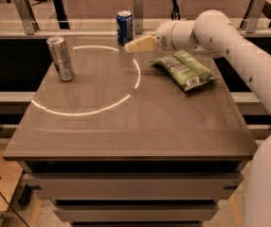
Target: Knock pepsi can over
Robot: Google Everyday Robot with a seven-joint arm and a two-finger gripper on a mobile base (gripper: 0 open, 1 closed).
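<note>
- Gripper (129, 46) hangs low at the far edge of the table (126, 136), just right of the pepsi can (124, 27); you cannot tell whether they touch.
- Left of the can, your lane is open tabletop as far as the tall silver can (61, 59), well apart at the far left.
- Green snack bag (185, 69) lies just beside the arm (230, 41), blocking a low sweep on the right.
- Metal post (138, 8) stands close behind the can.
</note>
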